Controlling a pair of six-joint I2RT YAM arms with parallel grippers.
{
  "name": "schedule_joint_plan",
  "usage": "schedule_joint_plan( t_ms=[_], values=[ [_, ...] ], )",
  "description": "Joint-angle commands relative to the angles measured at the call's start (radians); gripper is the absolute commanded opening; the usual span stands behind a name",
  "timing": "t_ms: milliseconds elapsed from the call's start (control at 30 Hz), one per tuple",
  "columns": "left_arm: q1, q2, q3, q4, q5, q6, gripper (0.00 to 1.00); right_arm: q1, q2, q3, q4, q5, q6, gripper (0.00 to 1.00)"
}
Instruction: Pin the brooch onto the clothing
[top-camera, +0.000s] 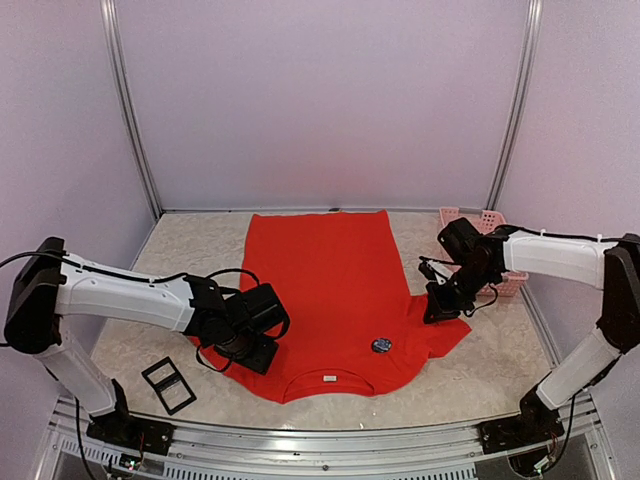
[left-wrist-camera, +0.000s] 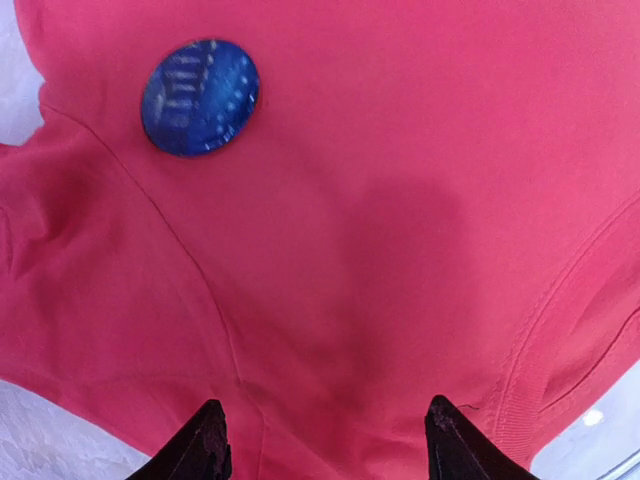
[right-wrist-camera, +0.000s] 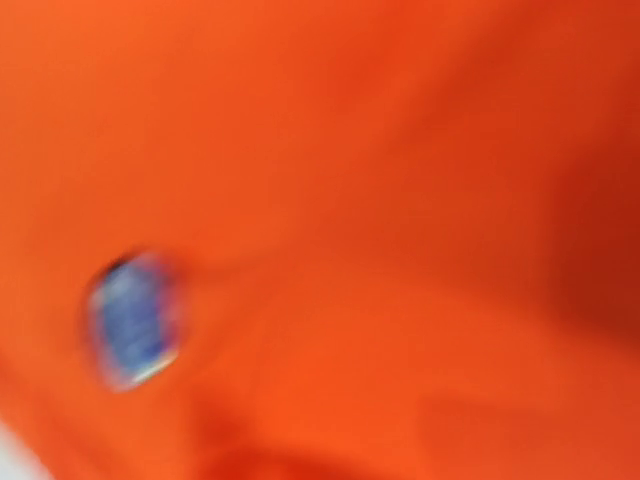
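The red T-shirt lies flat on the table with its neckline and white label toward the near edge. A round blue brooch rests on its chest near the right sleeve. A second one shows in the left wrist view and the first, blurred, in the right wrist view. My left gripper sits low over the shirt's left shoulder. In its wrist view the left gripper is open and empty above the fabric. My right gripper hovers at the right sleeve; its fingers are not visible in the blurred wrist view.
A pink basket stands at the back right behind the right arm. A black rectangular frame lies on the table at the near left. Pale lavender walls enclose the table on three sides.
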Motion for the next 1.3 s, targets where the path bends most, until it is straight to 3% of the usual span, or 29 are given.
schedule_joint_plan(
  t_ms=[0, 133, 333, 567, 667, 800, 867, 967, 1033, 1200, 1267],
  values=[
    [0.101, -0.049, -0.039, 0.019, -0.02, 0.0, 0.62, -0.059, 0.111, -0.085, 0.099, 0.139, 0.012, 0.0],
    [0.177, -0.069, -0.134, 0.075, -0.026, -0.071, 0.62, -0.111, 0.165, -0.127, 0.146, 0.206, 0.033, 0.0],
    [0.236, -0.052, -0.222, 0.103, -0.024, -0.175, 0.59, -0.136, 0.086, -0.161, 0.13, 0.221, 0.026, 0.0],
    [0.205, -0.13, -0.147, 0.036, -0.077, -0.145, 0.59, -0.136, -0.011, 0.04, 0.067, 0.094, -0.043, 0.0],
    [0.239, -0.228, -0.06, -0.009, -0.167, -0.112, 0.61, -0.138, -0.054, 0.158, 0.087, 0.009, -0.095, 0.19],
    [0.431, -0.363, 0.012, -0.021, -0.285, -0.122, 0.63, -0.243, -0.139, 0.152, 0.304, -0.044, -0.08, 0.75],
    [0.503, -0.417, -0.015, 0.016, -0.352, -0.124, 0.66, -0.334, -0.189, 0.084, 0.454, -0.019, -0.051, 0.94],
    [0.574, -0.524, -0.117, 0.135, -0.428, -0.09, 0.72, -0.464, -0.276, -0.045, 0.683, 0.014, -0.032, 0.99],
    [0.627, -0.596, -0.205, 0.277, -0.397, -0.027, 0.75, -0.499, -0.334, -0.14, 0.791, 0.083, -0.022, 1.0],
    [0.73, -0.717, -0.335, 0.286, -0.407, -0.119, 0.77, -0.528, -0.458, -0.348, 0.94, 0.355, 0.028, 0.99],
    [0.741, -0.756, -0.388, 0.3, -0.401, -0.146, 0.77, -0.528, -0.492, -0.399, 0.957, 0.386, 0.021, 1.0]
  ],
)
